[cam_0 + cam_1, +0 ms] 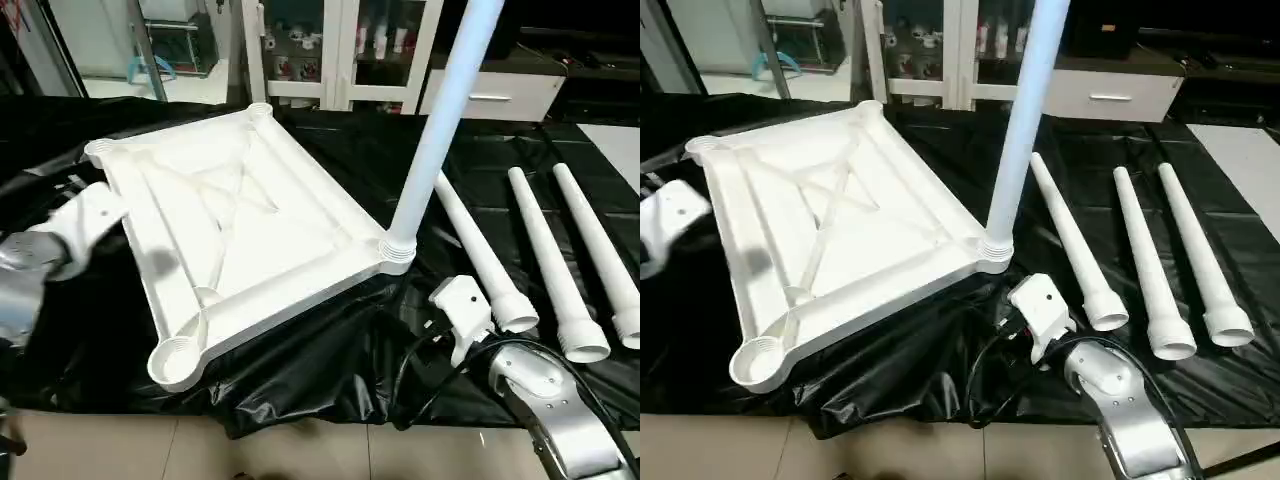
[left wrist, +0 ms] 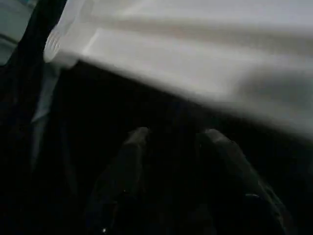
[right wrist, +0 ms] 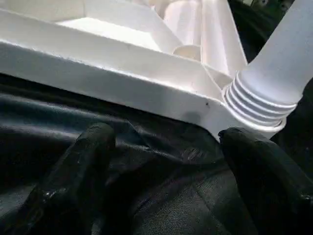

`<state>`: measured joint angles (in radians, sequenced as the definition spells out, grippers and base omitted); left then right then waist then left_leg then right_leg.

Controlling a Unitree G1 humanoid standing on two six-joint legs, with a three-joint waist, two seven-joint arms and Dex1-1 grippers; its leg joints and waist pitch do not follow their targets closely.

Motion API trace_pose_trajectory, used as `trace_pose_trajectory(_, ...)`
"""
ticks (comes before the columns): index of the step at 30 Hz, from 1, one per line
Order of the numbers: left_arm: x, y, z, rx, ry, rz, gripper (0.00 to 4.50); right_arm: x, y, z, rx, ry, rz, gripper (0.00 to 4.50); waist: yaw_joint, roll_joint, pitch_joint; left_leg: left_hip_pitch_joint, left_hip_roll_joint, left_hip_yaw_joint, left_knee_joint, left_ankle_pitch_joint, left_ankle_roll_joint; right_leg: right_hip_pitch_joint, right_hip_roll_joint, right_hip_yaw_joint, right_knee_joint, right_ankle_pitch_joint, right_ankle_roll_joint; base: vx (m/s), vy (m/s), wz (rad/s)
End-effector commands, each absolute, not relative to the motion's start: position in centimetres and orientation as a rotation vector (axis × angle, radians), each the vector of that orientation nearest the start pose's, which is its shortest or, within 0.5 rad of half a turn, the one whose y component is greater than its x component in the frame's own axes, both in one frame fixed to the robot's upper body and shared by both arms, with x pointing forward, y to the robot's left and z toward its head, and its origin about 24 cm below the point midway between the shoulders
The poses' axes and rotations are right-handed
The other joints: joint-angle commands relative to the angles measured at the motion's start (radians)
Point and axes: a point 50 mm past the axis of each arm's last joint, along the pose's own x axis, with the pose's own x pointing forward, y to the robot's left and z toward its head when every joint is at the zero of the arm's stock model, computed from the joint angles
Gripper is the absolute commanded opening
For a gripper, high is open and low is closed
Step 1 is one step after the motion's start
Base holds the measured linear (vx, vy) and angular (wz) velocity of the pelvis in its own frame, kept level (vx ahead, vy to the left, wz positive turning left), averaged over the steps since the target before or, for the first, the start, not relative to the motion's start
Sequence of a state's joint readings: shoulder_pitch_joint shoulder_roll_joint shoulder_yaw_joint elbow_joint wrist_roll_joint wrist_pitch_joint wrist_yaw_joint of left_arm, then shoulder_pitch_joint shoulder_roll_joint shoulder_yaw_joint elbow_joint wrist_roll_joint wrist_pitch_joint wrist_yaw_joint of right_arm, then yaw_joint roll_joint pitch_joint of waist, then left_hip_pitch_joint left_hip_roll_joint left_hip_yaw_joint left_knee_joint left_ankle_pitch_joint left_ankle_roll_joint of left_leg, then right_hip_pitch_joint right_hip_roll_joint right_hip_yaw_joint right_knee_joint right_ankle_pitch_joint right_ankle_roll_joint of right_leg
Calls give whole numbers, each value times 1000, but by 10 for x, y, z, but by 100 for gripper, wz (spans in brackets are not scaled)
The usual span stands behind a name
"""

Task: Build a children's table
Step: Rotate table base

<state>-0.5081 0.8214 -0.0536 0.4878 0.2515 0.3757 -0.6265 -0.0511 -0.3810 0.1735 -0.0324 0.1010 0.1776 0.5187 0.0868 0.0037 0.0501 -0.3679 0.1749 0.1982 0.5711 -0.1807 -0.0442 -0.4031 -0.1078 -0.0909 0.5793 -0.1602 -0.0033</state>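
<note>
- left hand (image 2: 171,142): beside the left long edge of the tabletop (image 1: 240,220), fingers partly apart, nothing between them; the white rim sits just past the fingertips.
- tabletop: lies upside down on the black-covered worktop (image 1: 330,350), ribbed underside up, turned at an angle. Looks like stiff moulded plastic, probably light, smooth and a bit slippery on the black sheet. Best hold, in my view, is the raised outer rim or a corner, not the thin ribs.
- empty corner socket (image 1: 178,362) at the near left corner; two more empty ones at the far corners.
- standing leg (image 1: 440,110): upright in the near right socket, threaded collar at the base, top runs out of frame. Cannot tell if it is fully seated. Long lever, so a knock high up could tip or loosen it.
- right hand (image 3: 166,147): low on the black sheet, just beside the corner with the standing leg, fingers spread wide, holding nothing.
- three loose legs (image 1: 545,265): side by side on the worktop to the right, wide ends toward the robot. Rigid tapered tubes, round, likely to roll; grip near the thicker end.
- No brand, label or readable writing on anything.
</note>
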Motion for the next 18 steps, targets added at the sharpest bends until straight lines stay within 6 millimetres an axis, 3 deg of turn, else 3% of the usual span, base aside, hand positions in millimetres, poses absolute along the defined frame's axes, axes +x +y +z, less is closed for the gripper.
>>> trace_pose_trajectory(1, 310, 329, 115, 827, 651, -180, 179, 256, -148, 36, -279, 234, 669, 378, -2, 18, -60, 24, 56, -31, -76, -313, -19, 36, -46, 54, -52, -197, -192, 0, 0, 0)
trace_pose_trajectory(3, 310, 328, 114, 828, 657, -187, 179, 257, -147, 35, -282, 237, 665, 378, -2, 19, -61, 22, 56, -32, -76, -316, -28, 38, -47, 53, -50, -191, -197, 0, 0, 0)
trace_pose_trajectory(6, 297, 315, 99, 818, 751, -339, 179, 284, -132, 25, -313, 270, 568, 378, -10, 17, -60, 20, 54, -34, -79, -316, -45, 36, -51, 54, -47, -213, -216, 0, 0, 0)
trace_pose_trajectory(8, 295, 311, 95, 802, 759, -370, 179, 288, -130, 24, -309, 275, 560, 378, -7, 22, -62, 29, 55, -30, -73, -318, -52, 30, -49, 57, -45, -187, -216, 0, 0, 0)
trace_pose_trajectory(12, 289, 297, 80, 773, 783, -462, 179, 302, -118, 18, -322, 298, 560, 378, -7, 19, -62, 20, 51, -30, -74, -301, -51, 38, -46, 55, -40, -157, -220, 0, 0, 0)
trace_pose_trajectory(13, 289, 297, 80, 773, 783, -462, 179, 302, -118, 18, -322, 298, 560, 378, -4, 21, -63, 25, 52, -29, -73, -310, -54, 35, -46, 55, -42, -166, -217, 0, 0, 0)
trace_pose_trajectory(14, 285, 284, 72, 732, 781, -518, 179, 311, -107, 14, -330, 311, 563, 378, -6, 15, -63, 25, 53, -30, -73, -321, -57, 35, -48, 56, -41, -177, -215, 0, 0, 0)
trace_pose_trajectory(15, 285, 284, 72, 732, 781, -518, 179, 311, -107, 14, -330, 311, 563, 378, -10, 17, -61, 23, 53, -32, -74, -336, -60, 34, -50, 56, -40, -197, -219, 0, 0, 0)
trace_pose_trajectory(17, 281, 271, 67, 685, 774, -571, 179, 319, -96, 11, -330, 325, 569, 378, -17, 17, -53, 28, 52, -36, -75, -430, -75, 26, -50, 57, -55, -324, -198, 0, 0, 0)
trace_pose_trajectory(18, 281, 271, 67, 685, 774, -571, 179, 319, -96, 11, -330, 325, 569, 378, -20, 18, -55, 29, 53, -38, -74, -441, -79, 26, -53, 58, -53, -337, -195, 0, 0, 0)
